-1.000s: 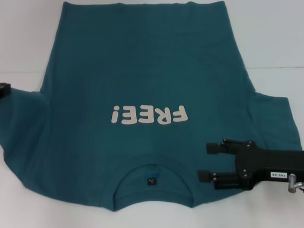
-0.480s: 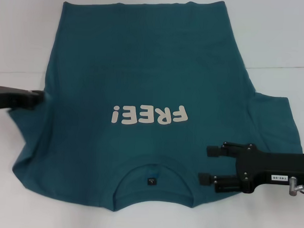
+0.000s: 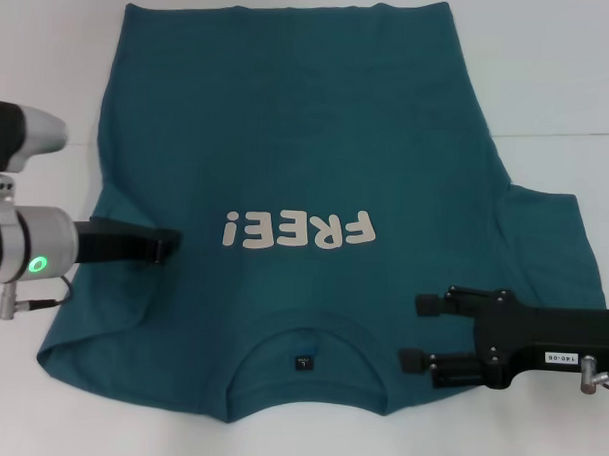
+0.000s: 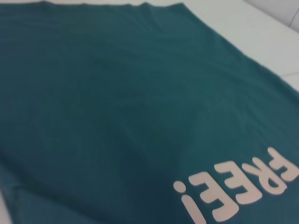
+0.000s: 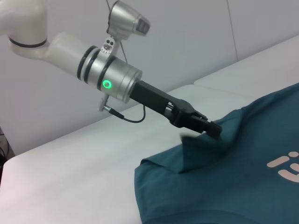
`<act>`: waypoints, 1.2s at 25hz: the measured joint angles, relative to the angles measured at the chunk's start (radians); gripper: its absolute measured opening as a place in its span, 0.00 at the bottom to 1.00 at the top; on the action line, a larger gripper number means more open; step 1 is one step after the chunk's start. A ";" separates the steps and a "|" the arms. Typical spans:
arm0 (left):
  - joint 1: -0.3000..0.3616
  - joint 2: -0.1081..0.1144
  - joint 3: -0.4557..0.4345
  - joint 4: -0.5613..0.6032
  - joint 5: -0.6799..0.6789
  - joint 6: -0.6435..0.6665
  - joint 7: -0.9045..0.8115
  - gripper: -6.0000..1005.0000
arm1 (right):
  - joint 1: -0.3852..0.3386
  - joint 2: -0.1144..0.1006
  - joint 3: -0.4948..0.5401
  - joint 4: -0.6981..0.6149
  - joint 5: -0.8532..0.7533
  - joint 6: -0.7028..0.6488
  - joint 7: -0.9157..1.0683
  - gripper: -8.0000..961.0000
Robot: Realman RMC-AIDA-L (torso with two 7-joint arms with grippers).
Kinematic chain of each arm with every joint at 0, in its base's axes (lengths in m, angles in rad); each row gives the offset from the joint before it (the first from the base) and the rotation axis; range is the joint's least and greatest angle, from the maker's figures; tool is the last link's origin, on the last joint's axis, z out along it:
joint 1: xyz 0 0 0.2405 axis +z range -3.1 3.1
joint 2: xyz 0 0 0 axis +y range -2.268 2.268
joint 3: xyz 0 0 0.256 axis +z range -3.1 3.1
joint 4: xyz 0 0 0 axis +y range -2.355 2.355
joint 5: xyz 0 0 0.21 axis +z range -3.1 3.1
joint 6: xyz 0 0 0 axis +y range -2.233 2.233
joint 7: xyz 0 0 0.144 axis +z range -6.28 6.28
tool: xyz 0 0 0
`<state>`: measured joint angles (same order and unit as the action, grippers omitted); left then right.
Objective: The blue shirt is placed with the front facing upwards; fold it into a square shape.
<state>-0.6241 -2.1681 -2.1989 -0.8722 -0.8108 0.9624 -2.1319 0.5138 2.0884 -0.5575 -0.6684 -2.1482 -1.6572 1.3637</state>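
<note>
The blue shirt (image 3: 288,137) lies face up on the white table, its "FREE!" lettering (image 3: 297,230) and collar (image 3: 305,363) toward me. My left gripper (image 3: 164,245) is shut on the shirt's left sleeve and holds the fabric over the left side of the body. The right wrist view shows the left gripper (image 5: 212,129) with cloth lifted into a peak under it. My right gripper (image 3: 416,332) hovers open over the right shoulder, beside the collar, with nothing between its fingers. The left wrist view holds only the shirt (image 4: 117,93), its lettering (image 4: 243,191) and some of the white table.
The white table (image 3: 570,77) surrounds the shirt, with a seam (image 3: 563,135) running across at the right. The right sleeve (image 3: 544,241) lies spread flat. A pale wall (image 5: 187,42) stands behind the table.
My left arm has swung in from the left edge, drawing the left sleeve inward over the shirt's body. The right gripper has drifted slightly toward me.
</note>
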 joint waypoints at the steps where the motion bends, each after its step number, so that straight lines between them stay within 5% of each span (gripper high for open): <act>1: -0.002 0.000 0.013 0.007 -0.001 -0.018 0.001 0.03 | 0.000 0.000 0.000 0.000 -0.001 0.000 0.000 0.95; 3: 0.002 -0.003 0.040 0.008 -0.015 -0.046 0.002 0.03 | 0.000 0.000 0.000 0.001 -0.002 0.000 0.000 0.95; 13: 0.075 -0.002 0.077 -0.063 -0.100 -0.167 0.010 0.41 | 0.000 0.001 0.002 0.006 -0.001 -0.001 0.000 0.95; 21: 0.146 0.002 0.066 -0.071 -0.089 -0.265 -0.180 0.59 | -0.004 0.001 0.004 0.004 0.000 -0.001 0.000 0.95; 27: 0.111 0.007 0.032 0.020 -0.088 -0.301 -0.180 0.81 | -0.005 0.001 0.001 -0.001 0.000 -0.001 0.000 0.95; 30: 0.085 0.011 0.031 0.069 -0.089 -0.335 -0.175 0.82 | -0.004 0.000 0.001 -0.002 0.000 -0.001 0.000 0.95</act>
<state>-0.5390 -2.1572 -2.1681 -0.8035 -0.8995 0.6271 -2.3065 0.5103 2.0880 -0.5568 -0.6707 -2.1479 -1.6583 1.3637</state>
